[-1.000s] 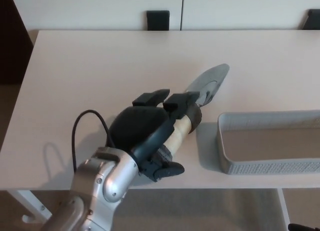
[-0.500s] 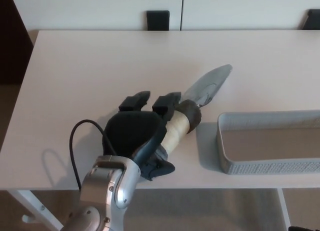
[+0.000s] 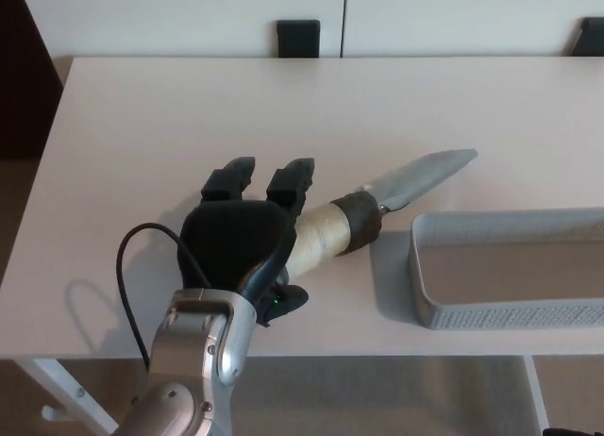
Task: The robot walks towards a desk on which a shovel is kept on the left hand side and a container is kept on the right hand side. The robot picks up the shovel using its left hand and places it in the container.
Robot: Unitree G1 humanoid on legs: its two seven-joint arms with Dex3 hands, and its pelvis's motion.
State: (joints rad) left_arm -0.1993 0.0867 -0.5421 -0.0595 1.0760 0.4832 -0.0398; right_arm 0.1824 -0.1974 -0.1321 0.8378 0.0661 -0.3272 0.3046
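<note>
The shovel lies on the white desk [image 3: 142, 125] with its pale wooden handle [image 3: 321, 236] pointing toward me and its grey metal blade [image 3: 425, 176] pointing right, just behind the far left corner of the container [image 3: 422, 285]. The container is a grey mesh tray at the right edge of the head view. My left hand [image 3: 241, 238] rests on the desk against the left side of the handle. Its two fingers [image 3: 291, 181] stretch forward, apart and not wrapped around the handle. The handle's near end is hidden by the palm. My right hand does not show.
A black cable [image 3: 132, 266] loops from my left wrist over the desk's front edge. Two dark chair backs [image 3: 298, 37] stand behind the far edge, before white cabinets. A white desk leg [image 3: 57, 394] shows below at the left.
My left hand has slid left and its fingers have come off the handle's dark collar. The shovel has swung clockwise, so its blade now points more to the right, nearer the container.
</note>
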